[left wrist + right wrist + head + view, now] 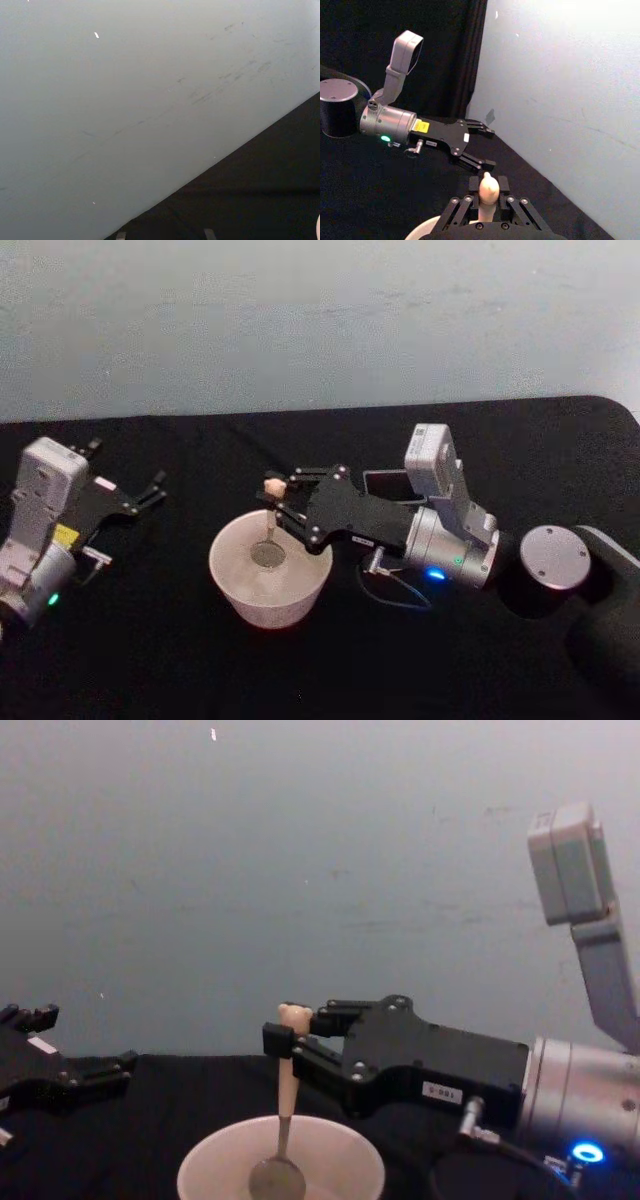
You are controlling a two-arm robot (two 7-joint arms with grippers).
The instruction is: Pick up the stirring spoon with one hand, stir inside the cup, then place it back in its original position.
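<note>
The stirring spoon [287, 1072] stands upright with its metal bowl [268, 554] down inside the cream-white cup [232, 580]. My right gripper [273, 497] is shut on the beige handle just under the bear head [488, 186], directly above the cup [205, 1168]. From the side, the right gripper [281, 1042] holds the spoon near its top. The dark square-mouthed holder [384, 483] sits behind my right wrist, partly hidden. My left gripper [152, 491] hovers open to the left of the cup, holding nothing.
A black cloth [150, 660] covers the table, which ends at a pale wall [320, 320] behind. My left gripper [481, 147] is side-on to the right wrist camera across the table. Bare cloth lies in front of the cup.
</note>
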